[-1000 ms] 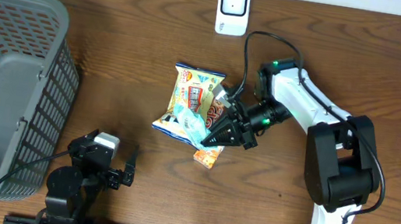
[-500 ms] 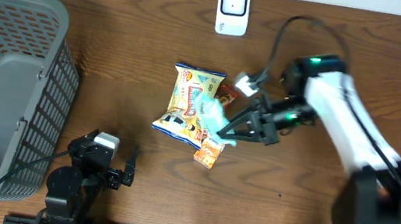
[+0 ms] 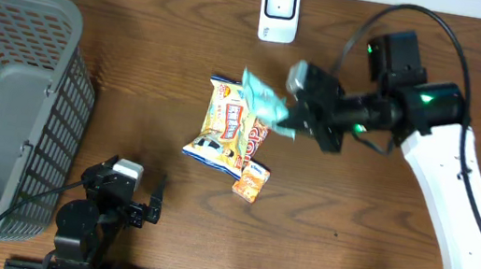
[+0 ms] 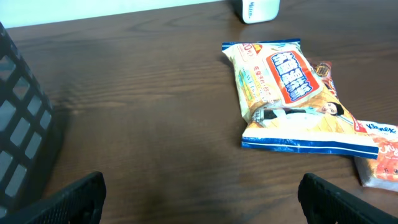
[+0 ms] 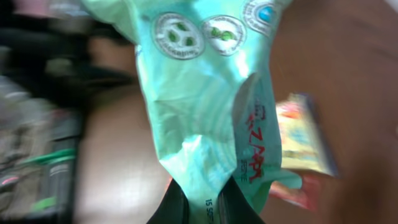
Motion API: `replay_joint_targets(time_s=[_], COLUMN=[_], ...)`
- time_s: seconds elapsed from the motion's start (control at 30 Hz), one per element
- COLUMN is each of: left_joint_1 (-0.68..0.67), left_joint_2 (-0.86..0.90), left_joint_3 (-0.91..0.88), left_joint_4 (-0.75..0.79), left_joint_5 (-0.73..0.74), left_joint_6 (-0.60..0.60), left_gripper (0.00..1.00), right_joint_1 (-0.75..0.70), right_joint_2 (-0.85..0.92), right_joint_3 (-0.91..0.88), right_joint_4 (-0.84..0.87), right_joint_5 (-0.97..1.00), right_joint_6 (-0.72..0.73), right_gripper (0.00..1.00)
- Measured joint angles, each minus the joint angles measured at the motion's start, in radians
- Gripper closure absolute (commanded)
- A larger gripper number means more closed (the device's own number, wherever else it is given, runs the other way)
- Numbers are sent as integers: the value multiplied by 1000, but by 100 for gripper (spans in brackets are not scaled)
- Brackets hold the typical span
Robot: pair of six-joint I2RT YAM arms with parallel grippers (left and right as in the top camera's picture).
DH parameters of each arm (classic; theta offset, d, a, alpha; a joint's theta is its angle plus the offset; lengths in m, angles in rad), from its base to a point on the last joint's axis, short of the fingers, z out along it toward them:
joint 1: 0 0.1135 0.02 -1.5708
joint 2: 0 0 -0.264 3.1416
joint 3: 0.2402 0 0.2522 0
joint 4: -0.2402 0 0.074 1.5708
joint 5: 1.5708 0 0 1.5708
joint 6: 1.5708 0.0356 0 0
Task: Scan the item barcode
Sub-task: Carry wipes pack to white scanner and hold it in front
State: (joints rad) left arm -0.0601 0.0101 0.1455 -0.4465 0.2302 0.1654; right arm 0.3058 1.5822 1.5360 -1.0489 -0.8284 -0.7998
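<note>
Step in hand: presenting the item to the scanner (image 3: 279, 10), which stands at the far edge of the desk (image 3: 141, 36). The right hand (image 3: 298, 116) is clamped on one end of the green packet (image 3: 266, 103) and holds it clear of the desk, above the far end of the snack bag (image 3: 226, 125). The next move probably calls for carrying the packet to the scanner and turning it until the barcode faces the window; the barcode cannot be located. The left hand (image 4: 208, 199) rests near the front edge, fingers fully apart, holding nothing.
</note>
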Motion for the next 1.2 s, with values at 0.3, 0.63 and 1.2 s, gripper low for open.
replay_joint_targets(time_s=[0.3, 0.63, 1.2], left_joint_1=[0, 0, 0], left_joint_2=[0, 0, 0], left_joint_3=[0, 0, 0], left_joint_4=[0, 1, 0], left_joint_5=[0, 0, 0], left_joint_6=[0, 0, 0], left_gripper=[2, 2, 2], right_joint_1=[47, 47, 24], right_joint_2=[193, 401, 861], right_joint_3=[0, -3, 565], right_joint_4=[399, 840, 650], right_joint_5=[490, 729, 895], right_joint_6=[351, 446, 426], right_gripper=[99, 99, 99])
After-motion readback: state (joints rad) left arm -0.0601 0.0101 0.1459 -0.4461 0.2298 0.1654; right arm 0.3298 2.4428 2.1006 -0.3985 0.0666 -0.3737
